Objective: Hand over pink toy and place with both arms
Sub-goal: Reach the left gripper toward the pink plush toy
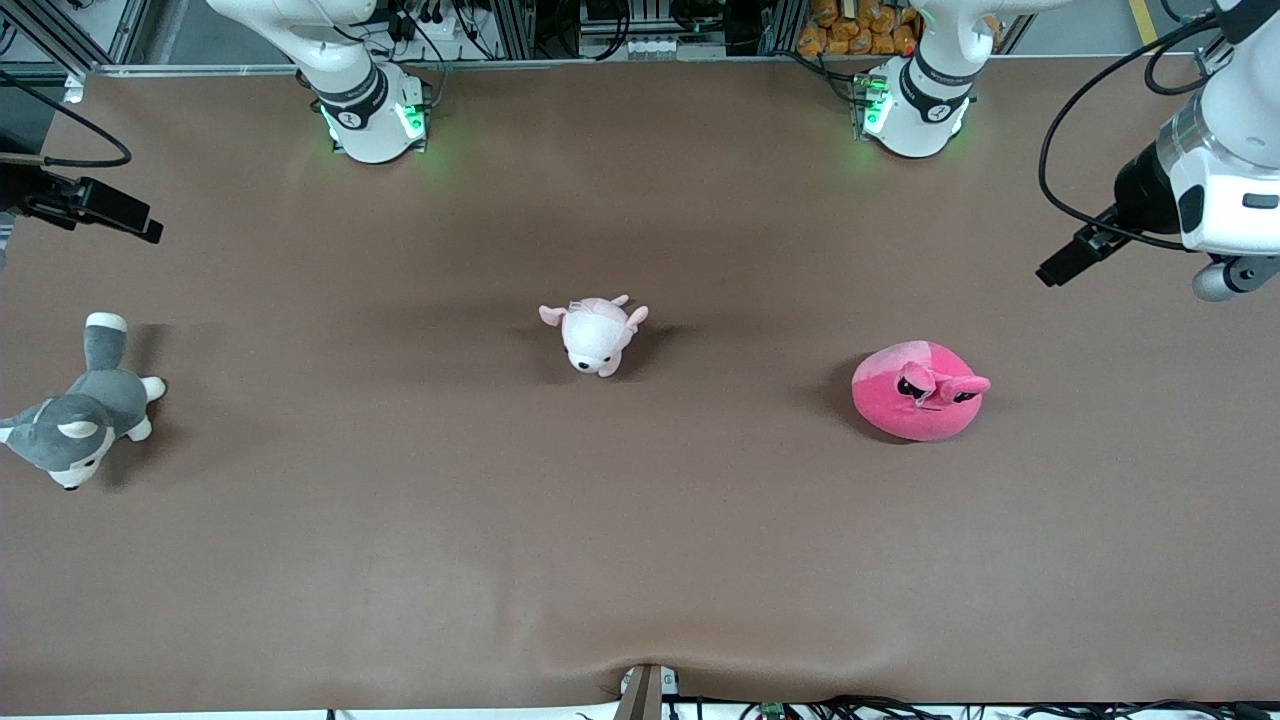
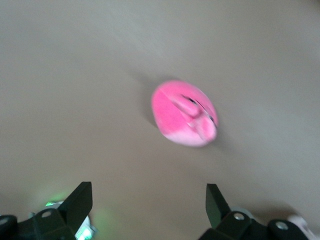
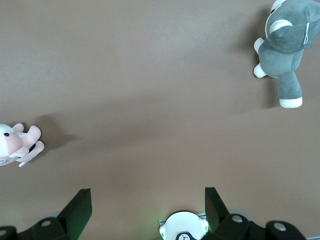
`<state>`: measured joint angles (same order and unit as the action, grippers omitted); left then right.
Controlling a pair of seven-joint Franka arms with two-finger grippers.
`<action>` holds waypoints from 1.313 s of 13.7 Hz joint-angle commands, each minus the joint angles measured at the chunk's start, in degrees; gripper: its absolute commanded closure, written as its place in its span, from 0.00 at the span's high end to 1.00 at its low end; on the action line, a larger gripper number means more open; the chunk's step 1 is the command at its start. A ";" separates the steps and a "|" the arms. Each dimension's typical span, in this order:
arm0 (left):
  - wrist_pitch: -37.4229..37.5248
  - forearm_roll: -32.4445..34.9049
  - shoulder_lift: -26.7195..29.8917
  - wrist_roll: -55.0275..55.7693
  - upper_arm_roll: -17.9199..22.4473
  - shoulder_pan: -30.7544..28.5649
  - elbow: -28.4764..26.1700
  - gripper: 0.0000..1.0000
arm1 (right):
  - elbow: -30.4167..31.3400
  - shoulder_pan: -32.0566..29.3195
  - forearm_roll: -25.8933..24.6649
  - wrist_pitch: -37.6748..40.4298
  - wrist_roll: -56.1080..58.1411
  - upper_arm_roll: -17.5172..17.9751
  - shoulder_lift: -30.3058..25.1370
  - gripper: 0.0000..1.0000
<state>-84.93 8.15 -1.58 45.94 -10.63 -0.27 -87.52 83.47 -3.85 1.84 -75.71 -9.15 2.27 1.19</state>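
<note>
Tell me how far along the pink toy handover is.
Nothing looks done yet. The pink toy lies on the table, untouched. The left gripper is open above it; the right gripper waits open and empty. Pickup, handover and placing all remain.

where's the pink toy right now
The pink toy lies on the table toward the left arm's end, beside the small pale plush and slightly nearer the front camera.
</note>
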 commanded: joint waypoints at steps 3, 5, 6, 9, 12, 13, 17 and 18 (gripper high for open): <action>0.20 2.67 -0.44 0.29 0.07 -0.87 1.38 1.00 | -1.12 0.07 -0.52 0.83 -0.07 0.28 0.48 1.00; 0.11 0.91 -1.05 0.73 0.26 -1.31 1.29 1.00 | -1.12 0.07 -0.61 0.83 -0.07 0.28 0.48 1.00; -0.15 0.99 -1.49 1.17 0.25 -1.31 1.29 1.00 | -1.12 -0.01 -0.61 0.83 -0.07 0.28 0.48 1.00; -0.41 0.21 -1.67 4.06 0.25 -2.71 0.86 1.00 | -1.12 -0.01 -0.61 0.74 -0.07 0.28 0.48 1.00; -2.87 -5.23 -1.76 6.18 0.25 -6.22 -0.54 1.00 | -1.12 0.07 -0.52 0.74 -0.16 0.37 0.48 1.00; -3.92 -6.55 -1.67 6.97 0.25 -7.02 -1.25 1.00 | -1.12 0.16 -0.52 0.74 -0.16 0.37 0.48 1.00; -6.91 -7.01 -1.59 16.96 -0.01 -7.38 -4.93 1.00 | -1.12 0.08 -0.35 0.74 -0.16 0.37 0.57 1.00; -7.96 -7.01 -1.59 19.60 -0.27 -7.29 -6.25 1.00 | -1.12 -0.01 -0.26 0.74 -0.16 0.37 0.48 1.00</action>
<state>-90.75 2.02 -3.70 60.61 -10.30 -7.54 -91.21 83.47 -3.79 1.84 -75.69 -9.14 2.42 1.23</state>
